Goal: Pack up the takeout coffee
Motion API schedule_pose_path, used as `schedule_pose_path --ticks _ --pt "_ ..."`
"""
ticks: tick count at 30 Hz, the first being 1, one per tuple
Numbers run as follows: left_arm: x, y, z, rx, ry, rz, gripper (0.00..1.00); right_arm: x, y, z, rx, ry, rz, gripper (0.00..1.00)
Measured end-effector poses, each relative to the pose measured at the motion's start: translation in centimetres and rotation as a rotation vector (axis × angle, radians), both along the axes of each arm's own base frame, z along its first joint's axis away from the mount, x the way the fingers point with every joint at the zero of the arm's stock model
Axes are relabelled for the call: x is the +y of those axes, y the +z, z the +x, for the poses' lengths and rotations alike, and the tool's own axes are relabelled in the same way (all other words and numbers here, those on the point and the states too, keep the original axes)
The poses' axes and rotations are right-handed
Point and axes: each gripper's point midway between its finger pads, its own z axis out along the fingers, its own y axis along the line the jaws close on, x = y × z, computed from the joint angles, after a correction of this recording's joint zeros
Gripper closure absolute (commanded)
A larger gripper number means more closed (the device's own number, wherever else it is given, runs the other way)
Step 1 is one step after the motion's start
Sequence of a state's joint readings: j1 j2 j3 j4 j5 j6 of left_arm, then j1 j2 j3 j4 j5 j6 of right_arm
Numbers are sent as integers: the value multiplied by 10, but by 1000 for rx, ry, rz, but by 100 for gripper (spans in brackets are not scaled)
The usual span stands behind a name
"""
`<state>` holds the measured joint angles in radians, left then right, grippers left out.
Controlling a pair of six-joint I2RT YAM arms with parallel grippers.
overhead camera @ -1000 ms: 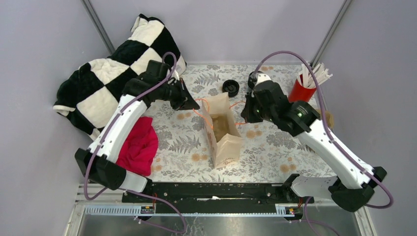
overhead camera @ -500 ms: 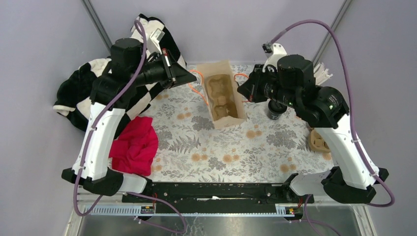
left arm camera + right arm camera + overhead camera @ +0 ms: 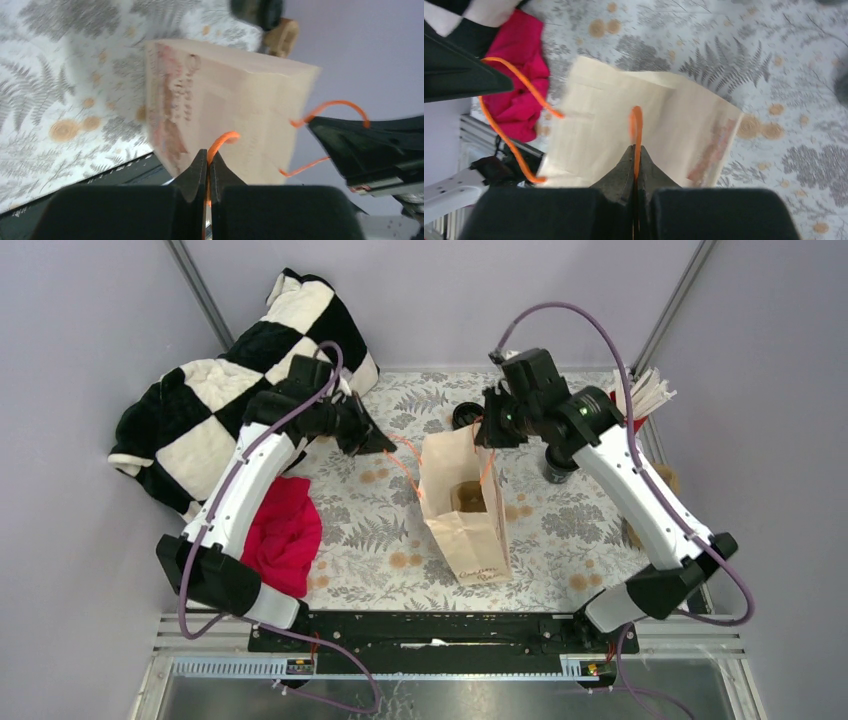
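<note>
A brown paper bag [image 3: 475, 540] with orange string handles is held between my two arms over the middle of the table. My left gripper [image 3: 388, 447] [image 3: 207, 155] is shut on one orange handle [image 3: 225, 137]. On the other handle [image 3: 636, 122] my right gripper [image 3: 486, 436] [image 3: 636, 152] is shut. The bag's mouth faces up and its inside shows a brown molded cup carrier. A black cup [image 3: 558, 468] stands to the right of the bag, partly under the right arm. Its top is hidden, so I cannot tell whether it is the takeout coffee.
A squat stack of black lids [image 3: 466, 417] sits behind the bag. A red cup [image 3: 622, 418] with white sticks stands at the back right. A checkered blanket [image 3: 230, 390] fills the back left, with a red cloth [image 3: 285, 535] in front of it.
Both arms raised the bag by its handles, then brought it down again. It now hangs slightly further right than a second ago. Both grips held.
</note>
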<state>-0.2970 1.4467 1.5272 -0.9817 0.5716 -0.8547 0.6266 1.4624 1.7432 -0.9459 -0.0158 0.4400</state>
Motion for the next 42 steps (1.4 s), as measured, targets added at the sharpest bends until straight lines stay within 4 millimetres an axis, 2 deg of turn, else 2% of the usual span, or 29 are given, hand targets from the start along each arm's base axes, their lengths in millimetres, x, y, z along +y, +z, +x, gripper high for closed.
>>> schedule_pose_path --ticks 2,5,7,9,11,15,19,20,22,25,26,27,28,29,30,31,32,34,36,37,38,40,42 --pt "-8 31 9 -72 -22 -30 100 10 13 6 -2 36 16 100" --pt "-19 95 16 -256 -57 -102 100 22 58 2 -63 94 107 100" --pt "-20 139 11 -384 -78 -153 100 24 88 -7 -111 128 169 100" --pt "-17 166 5 -461 -87 -180 100 26 112 -16 -151 162 221 100" --pt "-15 181 -1 -509 -97 -194 100 26 123 -24 -169 189 250 100" --pt "-13 186 -2 -523 -105 -195 100 29 125 -28 -163 209 265 100" --pt "-11 172 4 -484 -97 -184 100 30 113 -25 -140 200 258 100" --pt "-9 159 7 -451 -86 -175 100 30 102 -23 -130 193 251 100" --pt "-6 119 11 -351 -67 -150 100 28 66 -20 -102 179 223 100" --pt "-1 20 9 -107 -42 -76 100 12 -25 -28 54 137 97 100" --pt "1 -8 4 -11 -37 -47 100 9 -45 -28 116 128 55 100" --pt "2 -25 0 55 -35 -24 100 10 -56 -24 147 125 32 100" --pt "2 -31 0 88 -40 -11 100 12 -58 -17 163 122 19 100" --pt "0 -26 3 79 -44 -12 100 16 -54 -11 159 122 19 100" --pt "-2 -13 7 45 -50 -20 100 20 -41 -3 136 123 32 100" --pt "-4 9 12 -14 -57 -38 100 25 -20 4 91 127 58 100" --pt "-8 40 19 -108 -66 -66 100 29 -1 9 48 134 83 100" --pt "-12 106 26 -317 -81 -126 100 34 53 16 -70 143 153 100" --pt "-11 148 19 -461 -93 -166 100 34 97 15 -169 153 215 100" --pt "-10 158 12 -496 -96 -176 100 34 113 11 -205 160 240 100" --pt "-8 163 6 -514 -98 -181 100 33 121 7 -221 168 256 100" --pt "-5 161 -4 -512 -100 -181 100 31 122 3 -221 172 259 100" --pt "-5 149 -5 -480 -100 -173 100 31 111 4 -195 170 244 100"
